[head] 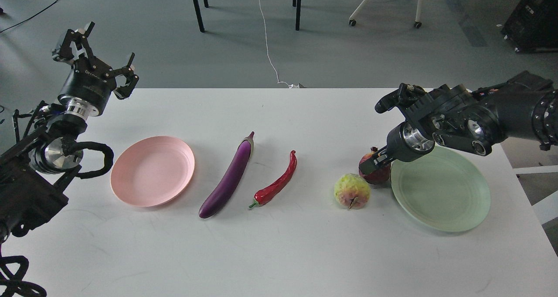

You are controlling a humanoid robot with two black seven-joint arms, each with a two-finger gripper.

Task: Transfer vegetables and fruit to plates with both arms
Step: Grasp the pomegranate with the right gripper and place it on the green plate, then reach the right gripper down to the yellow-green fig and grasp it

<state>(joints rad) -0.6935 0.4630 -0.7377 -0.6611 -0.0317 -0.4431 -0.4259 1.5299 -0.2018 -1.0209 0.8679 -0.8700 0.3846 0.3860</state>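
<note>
A pale pink plate (152,171) lies at the table's left and a mint green plate (444,201) at its right. Between them lie a purple eggplant (229,179), a red chili pepper (279,181), a yellow-green fruit (352,191) and a dark red pomegranate (378,175) right beside the green plate. My right gripper (369,165) is low over the pomegranate, its dark fingers across the top. I cannot tell whether they grip it. My left gripper (98,55) is open and empty, raised beyond the table's far left corner.
The white table (279,253) ends just behind my left gripper and right of the green plate. Black table legs (197,9), a white chair base (383,0) and a white cable (267,39) are on the grey floor beyond.
</note>
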